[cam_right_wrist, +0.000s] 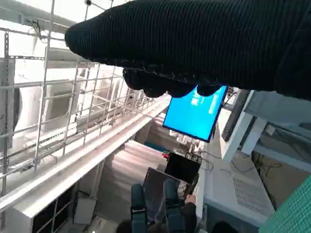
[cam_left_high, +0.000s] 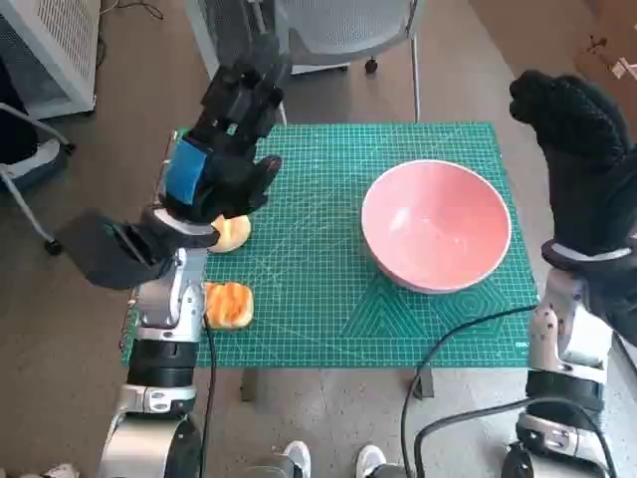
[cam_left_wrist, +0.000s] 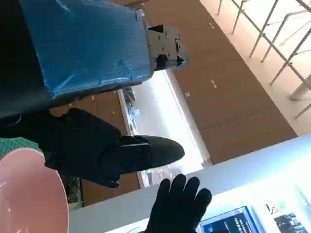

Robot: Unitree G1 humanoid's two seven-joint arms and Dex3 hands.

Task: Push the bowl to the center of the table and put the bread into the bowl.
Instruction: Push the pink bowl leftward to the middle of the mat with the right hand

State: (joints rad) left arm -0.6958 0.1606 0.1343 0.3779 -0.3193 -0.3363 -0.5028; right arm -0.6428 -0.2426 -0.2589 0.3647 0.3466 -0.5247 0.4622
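One bowl (cam_left_high: 436, 225), two bread pieces (cam_left_high: 228, 305)

A pink bowl (cam_left_high: 436, 225), upright and empty, is seen on the green mat, below and inward of the raised right hand (cam_left_high: 577, 164). Two pieces of golden-brown bread are found near the left hand (cam_left_high: 221, 164): one (cam_left_high: 231, 234) partly hidden under it, the other (cam_left_high: 228, 305) beside its forearm.

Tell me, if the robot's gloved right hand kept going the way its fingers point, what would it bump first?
Probably nothing: the right hand points upward, beside the pink bowl, not at it.
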